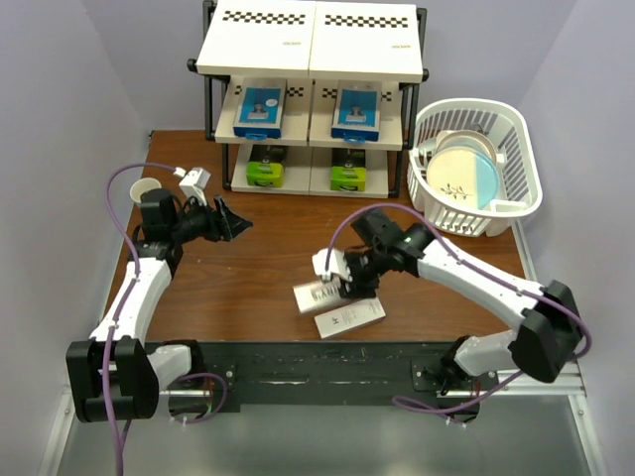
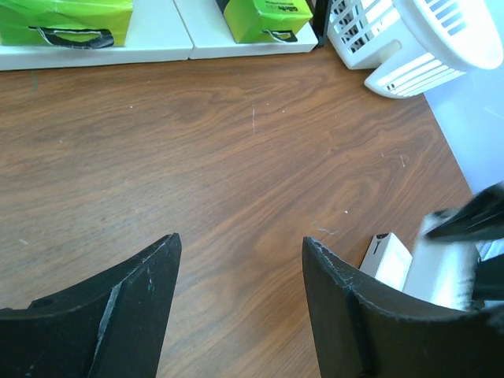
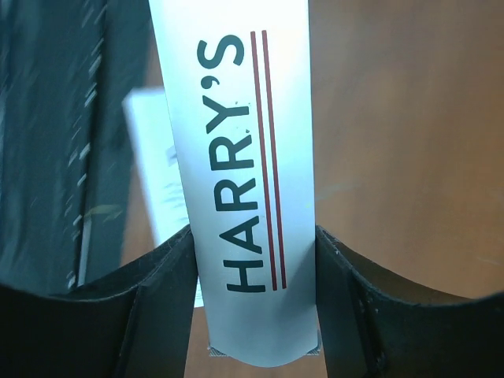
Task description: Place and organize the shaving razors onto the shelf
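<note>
The shelf (image 1: 308, 45) stands at the back. Its middle tier holds two blue-and-white razor boxes (image 1: 260, 107) (image 1: 355, 109). On the bottom tier lie two boxes with lime-green ends (image 1: 266, 169) (image 1: 347, 175), also seen in the left wrist view (image 2: 63, 20) (image 2: 264, 16). One long white HARRY'S box lies at the front of the table. My right gripper (image 1: 347, 283) (image 3: 253, 236) presses both sides of another HARRY'S box (image 3: 236, 157). My left gripper (image 1: 236, 224) (image 2: 240, 246) hangs open over bare wood, nothing between its fingers.
A white plastic basket (image 1: 516, 149) (image 2: 425, 39) with a white-and-blue plate (image 1: 468, 178) stands right of the shelf. A paper cup (image 1: 146, 190) sits at the table's left edge. The second white box's end (image 2: 390, 260) shows right of my left gripper.
</note>
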`<state>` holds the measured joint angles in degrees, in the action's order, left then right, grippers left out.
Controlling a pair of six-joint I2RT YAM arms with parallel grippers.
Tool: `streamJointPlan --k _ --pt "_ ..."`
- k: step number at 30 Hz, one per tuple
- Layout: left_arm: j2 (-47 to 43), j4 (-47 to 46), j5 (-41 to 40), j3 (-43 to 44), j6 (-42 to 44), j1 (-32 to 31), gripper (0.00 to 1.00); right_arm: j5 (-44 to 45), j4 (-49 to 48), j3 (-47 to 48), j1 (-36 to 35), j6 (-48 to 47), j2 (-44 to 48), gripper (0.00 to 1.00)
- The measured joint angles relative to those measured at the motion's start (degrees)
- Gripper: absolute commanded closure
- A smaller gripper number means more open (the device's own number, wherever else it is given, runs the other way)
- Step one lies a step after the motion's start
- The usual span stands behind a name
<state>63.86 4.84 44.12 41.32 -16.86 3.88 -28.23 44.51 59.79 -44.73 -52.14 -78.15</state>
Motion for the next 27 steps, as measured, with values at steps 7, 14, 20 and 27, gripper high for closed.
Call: streamJointPlan --k 7,14,20,27 --pt "1.20 -4.33 0.15 0.00 -2.36 0.35 0.32 9.57 -9.90 17.73 0.13 18.12 2.23 0.45" --pt "3.23 -7.23 0.26 0.00 -4.00 0.57 0.32 21.88 -19.96 31.67 1.22 32.50 -2.89 0.45" --pt "4.31 -9.97 0.35 -0.98 -5.68 0.59 0.32 30.86 -24.81 49.03 5.75 40.74 -13.18 0.45" --pt "4.90 -11.30 0.66 -2.86 -6.69 0.61 0.32 37.33 -27.23 66.71 13.57 46.25 -23.85 0.44"
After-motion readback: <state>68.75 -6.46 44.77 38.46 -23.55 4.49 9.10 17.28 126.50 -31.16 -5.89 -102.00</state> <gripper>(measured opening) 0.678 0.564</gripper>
